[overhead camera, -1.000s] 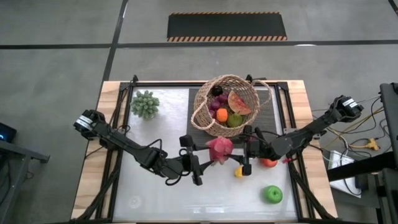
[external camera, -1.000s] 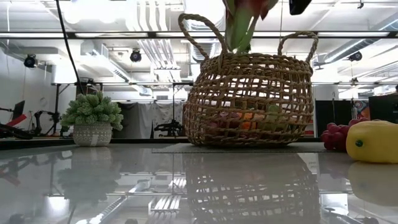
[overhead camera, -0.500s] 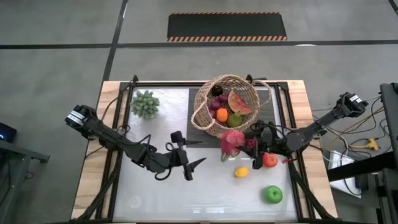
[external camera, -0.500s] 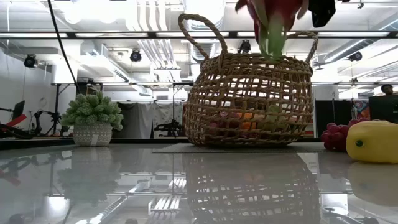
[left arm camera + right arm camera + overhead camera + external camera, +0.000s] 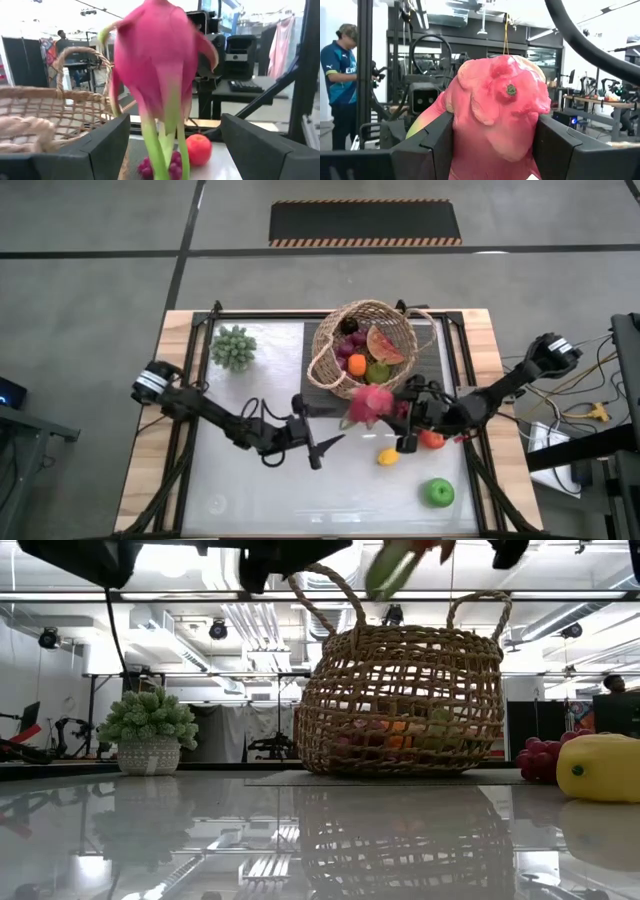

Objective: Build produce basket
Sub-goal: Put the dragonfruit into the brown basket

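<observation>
The wicker basket stands on a dark mat at the table's far middle and holds several toy fruits. My right gripper is shut on the pink dragon fruit, just near of the basket's rim and above the table. My left gripper is open and empty, to the left and near side of the dragon fruit; the fruit fills the left wrist view beyond the spread fingers. A lemon, a tomato and a green apple lie on the table. My right gripper pinches the dragon fruit's pink body between its two fingers, one on each side. The fingers come roughly level from the table's right side. The fruit is lifted clear of the table and tilted, its green tips slanting down toward the left.
A small potted plant stands at the far left. A red grape bunch lies beside the lemon at the right. The table's near left is bare. A person stands in the room beyond.
My left gripper has let go of the dragon fruit and drawn back toward the table's left, then come a little right again. My right gripper has carried the fruit up and toward the basket's near rim, and the fruit has tipped, its green tips swinging left.
</observation>
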Robot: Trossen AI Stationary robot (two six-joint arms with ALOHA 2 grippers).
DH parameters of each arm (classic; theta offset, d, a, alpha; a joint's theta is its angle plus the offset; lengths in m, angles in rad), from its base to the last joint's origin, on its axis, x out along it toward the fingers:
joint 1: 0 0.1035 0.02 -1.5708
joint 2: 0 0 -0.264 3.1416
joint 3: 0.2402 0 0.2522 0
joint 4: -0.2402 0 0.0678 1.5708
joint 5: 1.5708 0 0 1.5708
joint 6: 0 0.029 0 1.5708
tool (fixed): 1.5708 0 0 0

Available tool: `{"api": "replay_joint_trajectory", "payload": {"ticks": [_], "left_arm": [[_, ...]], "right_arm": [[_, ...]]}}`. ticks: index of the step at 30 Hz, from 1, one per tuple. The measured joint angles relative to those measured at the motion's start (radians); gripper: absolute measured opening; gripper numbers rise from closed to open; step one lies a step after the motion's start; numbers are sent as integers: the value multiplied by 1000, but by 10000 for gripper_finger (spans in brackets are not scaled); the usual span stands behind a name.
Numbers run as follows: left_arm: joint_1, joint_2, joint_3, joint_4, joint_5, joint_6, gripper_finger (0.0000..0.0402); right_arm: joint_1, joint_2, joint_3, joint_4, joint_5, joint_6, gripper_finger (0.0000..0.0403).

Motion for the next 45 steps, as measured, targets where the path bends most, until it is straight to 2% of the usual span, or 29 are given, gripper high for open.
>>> {"api": "replay_joint_trajectory", "payload": {"ticks": [5, 8, 11, 16, 22, 30, 32, 35, 38, 45], "left_arm": [[21, 52, 18, -12, 2, -80, 293], [26, 74, 26, -8, 67, -111, 293], [30, 97, 39, -6, 86, -130, 292], [31, 107, 52, -11, 87, -130, 269], [35, 107, 54, -11, 86, -123, 188], [47, 105, 53, -30, 86, -113, 24], [47, 105, 53, -35, 86, -97, 12], [46, 105, 55, -39, 87, -72, 10], [45, 102, 55, -46, 88, -49, 5], [36, 36, 55, -144, 77, -52, 2]], "right_arm": [[0, 38, 34, -14, 0, -21, 201], [0, 40, 40, -12, 0, -21, 201], [0, 40, 41, -13, 0, -18, 201], [0, 40, 43, -12, -1, -17, 201], [0, 40, 42, -12, -2, -11, 201], [0, 40, 40, -35, -1, -9, 201], [0, 40, 40, -49, -1, 2, 203], [0, 39, 42, -69, 1, 53, 221], [0, 38, 44, -87, 7, 87, 258], [30, -21, 48, -178, 135, 92, 348]]}}
